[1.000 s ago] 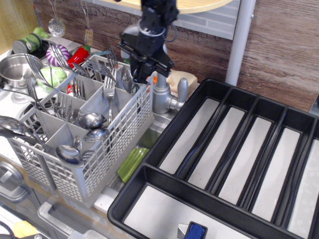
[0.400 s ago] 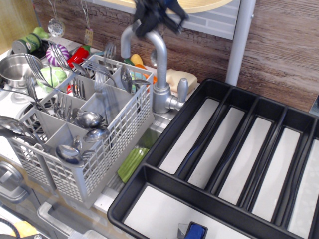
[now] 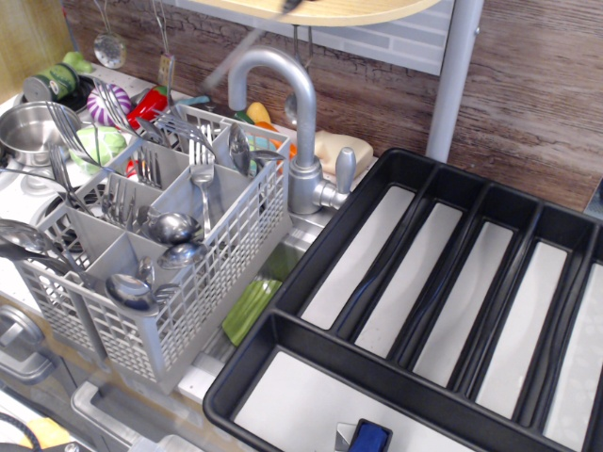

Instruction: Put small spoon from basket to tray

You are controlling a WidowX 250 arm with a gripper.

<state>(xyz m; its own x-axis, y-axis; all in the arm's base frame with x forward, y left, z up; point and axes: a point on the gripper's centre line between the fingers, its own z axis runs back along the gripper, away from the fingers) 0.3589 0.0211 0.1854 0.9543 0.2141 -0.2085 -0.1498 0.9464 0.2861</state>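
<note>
Observation.image view, and the arm is almost gone off the top edge! Only a dark sliver of the gripper (image 3: 293, 5) shows, against the pale shelf (image 3: 367, 11), straight above the tap (image 3: 283, 75). The fingers are out of sight, so I cannot tell whether they are apart, together or clamped on anything.

Below and left of that sliver runs a thin, slanted grey streak (image 3: 236, 56), badly motion-blurred, in the air above the back of the basket (image 3: 188, 311). It may be the small spoon, but it is too smeared to say. It touches nothing I can make out.

A second ago the gripper was low, down at the basket's rear right compartment, in front of the tap. Shortly after, it was up at the tap's arch. Now it has climbed nearly clear of the picture.

Well below the gripper, a fork (image 3: 202, 174) stands sharp in the basket's middle compartment, where a moment ago it was blurred. Below and right of the gripper, the tray (image 3: 311, 282) sits as before, apart from the streak.
</note>
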